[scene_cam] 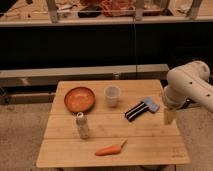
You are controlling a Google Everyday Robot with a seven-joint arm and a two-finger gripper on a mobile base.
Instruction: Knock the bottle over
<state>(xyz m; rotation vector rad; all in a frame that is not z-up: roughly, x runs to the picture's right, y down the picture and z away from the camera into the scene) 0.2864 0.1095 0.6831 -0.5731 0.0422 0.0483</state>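
The bottle (82, 125) is small and slim with a clear-greyish body and a pale cap. It stands upright on the wooden table (150, 131), left of the middle, just below the orange bowl. My gripper (170, 116) hangs down from the white arm (189, 86) at the table's right edge, far to the right of the bottle and not touching it.
An orange bowl (79, 99) sits at the back left. A translucent white cup (112, 96) stands beside it. A black and blue object (141, 109) lies near the gripper. A carrot (110, 149) lies at the front. A dark shelf runs behind the table.
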